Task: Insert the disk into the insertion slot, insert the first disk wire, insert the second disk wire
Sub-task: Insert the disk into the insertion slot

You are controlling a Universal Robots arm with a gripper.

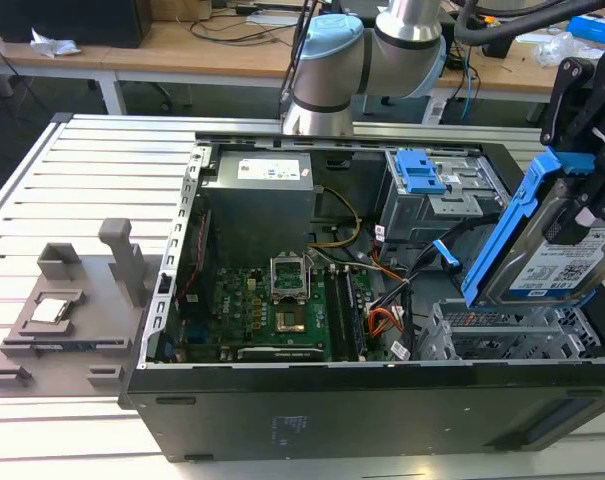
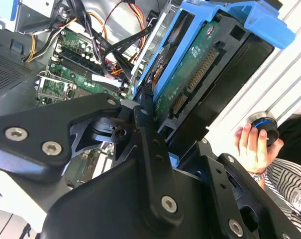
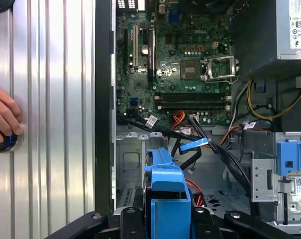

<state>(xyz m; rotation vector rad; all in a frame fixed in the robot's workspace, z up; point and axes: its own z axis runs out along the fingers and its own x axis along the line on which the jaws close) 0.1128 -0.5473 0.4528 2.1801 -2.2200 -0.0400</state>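
Currently: at the near corner of the case, on the exterior view's right, the insertion slot (image 1: 487,335) stands with the disk (image 1: 547,250) hanging just over it, tilted and not yet inside; whether its lower edge touches the rim is unclear. The gripper (image 1: 582,150) is pinched on the disk's blue carrier. Judgement: the tilt should come out and the carrier square to the cage walls before lowering, slowly and unforced. Loose cables (image 1: 387,320) beside the cage, toward the exterior view's left, could snag. Farther back, the latch cage (image 1: 427,180) is not the target.
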